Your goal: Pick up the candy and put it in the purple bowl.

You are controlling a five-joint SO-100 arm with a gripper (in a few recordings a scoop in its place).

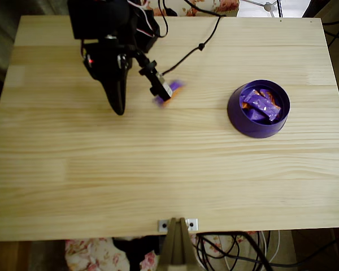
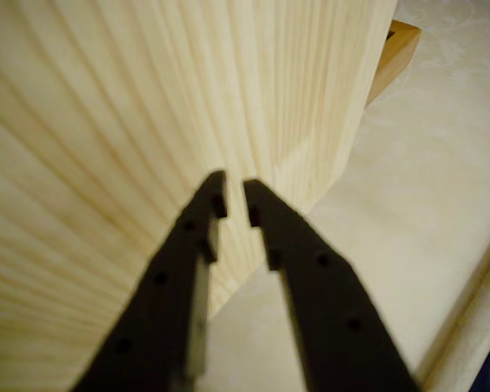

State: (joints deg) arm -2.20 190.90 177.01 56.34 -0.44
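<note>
The overhead view is evenly and softly lit, with faint shadows cast on the table (image 1: 169,169); the candy (image 1: 170,92) is smeared by blur. The wrist view is warm-toned and soft throughout

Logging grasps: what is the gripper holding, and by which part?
Nothing: in the wrist view the gripper has a narrow, bare gap between its tips; overhead, a blurred candy shows beside the arm.
</note>
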